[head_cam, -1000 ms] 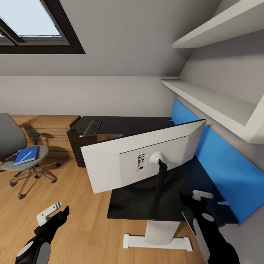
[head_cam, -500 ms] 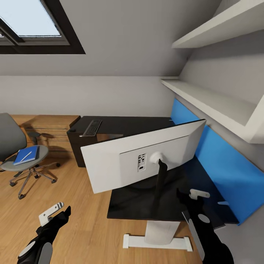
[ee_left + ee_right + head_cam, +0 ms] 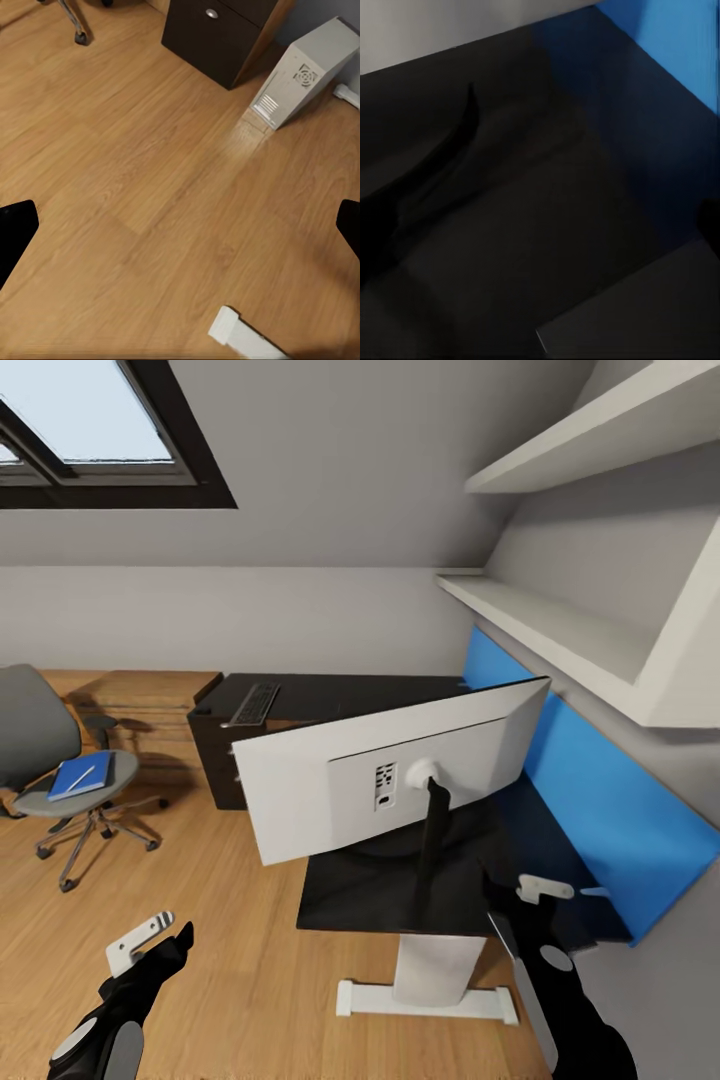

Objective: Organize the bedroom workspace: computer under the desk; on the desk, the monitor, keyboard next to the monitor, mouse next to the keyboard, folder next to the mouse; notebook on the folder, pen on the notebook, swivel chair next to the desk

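The monitor (image 3: 390, 780) stands on the black desk (image 3: 350, 895) with its grey back towards me. Far along the desktop lies the keyboard (image 3: 253, 704). At left, the swivel chair (image 3: 40, 730) carries the blue folder (image 3: 72, 782) with the white pen (image 3: 83, 775) on top; I cannot tell a notebook apart from it. The computer (image 3: 304, 71) stands on the floor by the dark drawers (image 3: 212, 30). My left gripper (image 3: 150, 945) (image 3: 180, 232) hangs open over bare floor. Above the desk's near end my right gripper (image 3: 520, 895) (image 3: 540, 225) is open and empty. The mouse is out of view.
A light wooden dresser (image 3: 130, 710) stands between chair and desk. White shelves (image 3: 560, 630) jut out above a blue wall panel (image 3: 590, 790) on the right. The desk's white foot (image 3: 420, 1000) rests on the wooden floor (image 3: 230, 900).
The head camera has shifted, so the whole scene sits slightly differently. My right gripper has risen a little over the desk's near end. The left gripper has barely moved.
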